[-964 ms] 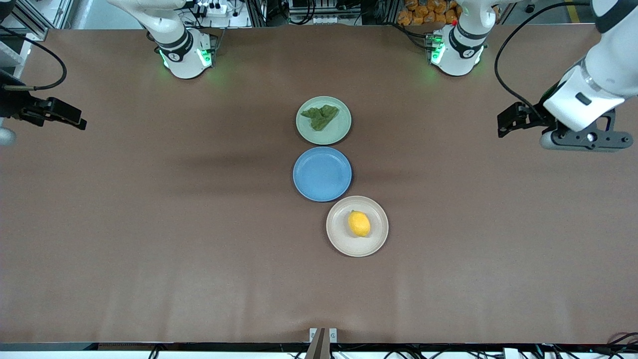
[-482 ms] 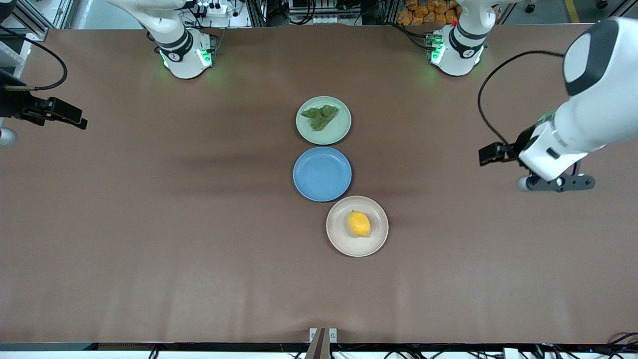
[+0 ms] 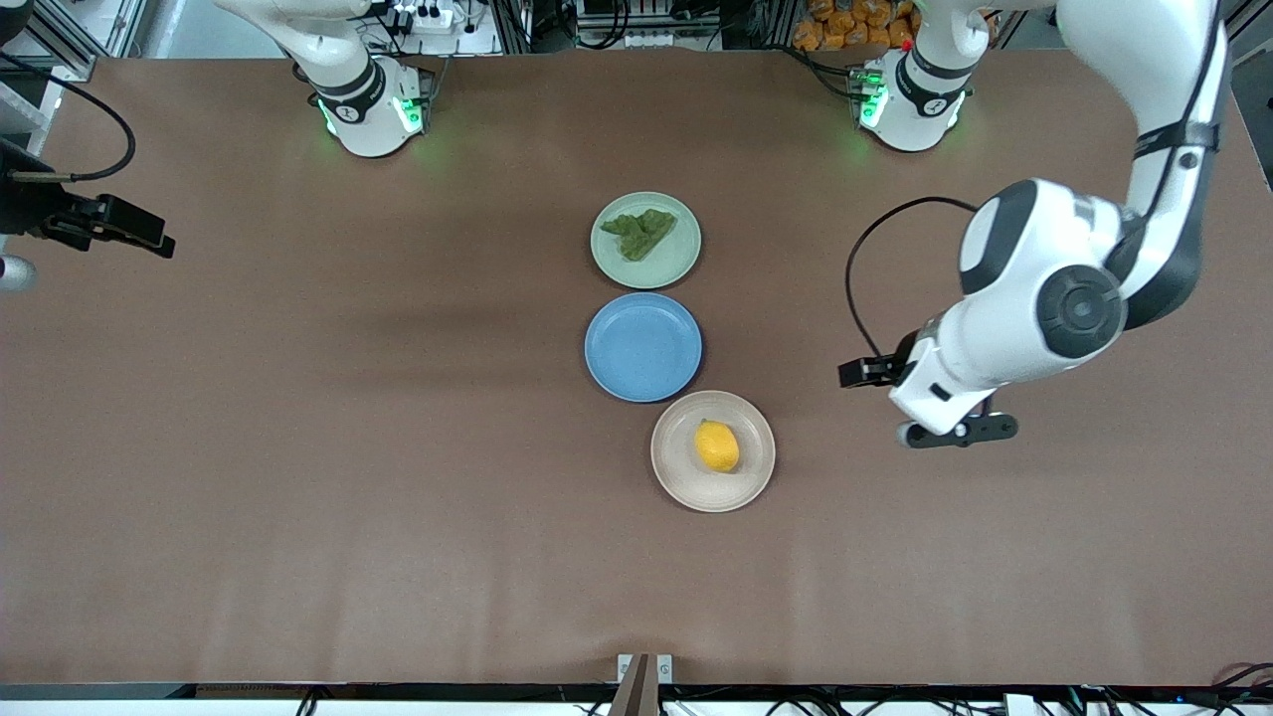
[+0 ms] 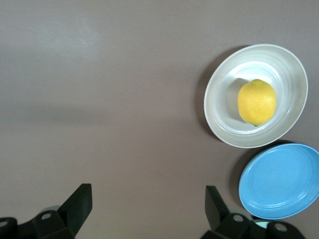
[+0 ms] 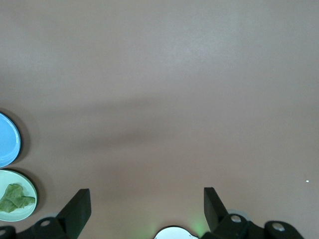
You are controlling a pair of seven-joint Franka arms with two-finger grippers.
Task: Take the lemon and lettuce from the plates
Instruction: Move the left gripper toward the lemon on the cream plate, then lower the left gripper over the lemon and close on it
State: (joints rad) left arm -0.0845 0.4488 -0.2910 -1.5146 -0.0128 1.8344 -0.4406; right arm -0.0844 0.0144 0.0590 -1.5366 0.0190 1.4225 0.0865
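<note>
Left gripper (image 4: 147, 211): I see both dark fingers spread wide, bare brown tabletop between them, nothing held. In the front view the left gripper (image 3: 955, 430) hangs over open table toward the left arm's end, beside the beige cream round plate (image 3: 671, 477) and apart from it. A dark finger shows there past the white wrist housing.

Right gripper (image 5: 144, 209): fingers likewise wide apart, empty, over bare table. In the front view it sits at the frame edge at the right arm's end (image 3: 149, 239), mostly cut off; this arm waits.

Task things. The small bright yellow oval lemon (image 3: 716, 446) lies on the beige cream plate, the plate nearest the front camera. The left wrist view shows the same lemon (image 4: 256, 101) near the middle of that plate (image 4: 219, 124). The dull dark-green wrinkled lettuce piece (image 3: 638, 231) lies on the pale mint green round plate (image 3: 676, 264), farthest from the front camera. The bright blue round plate (image 3: 642, 346) sits between the two, touching or nearly touching both; I cannot tell which.

Writing: I can read none anywhere; no labels on plates or grippers.

Cut off: blue plate (image 4: 279, 181) and mint plate (image 5: 22, 211) are clipped at wrist-frame edges. Lemon stem tip hard to make out.
</note>
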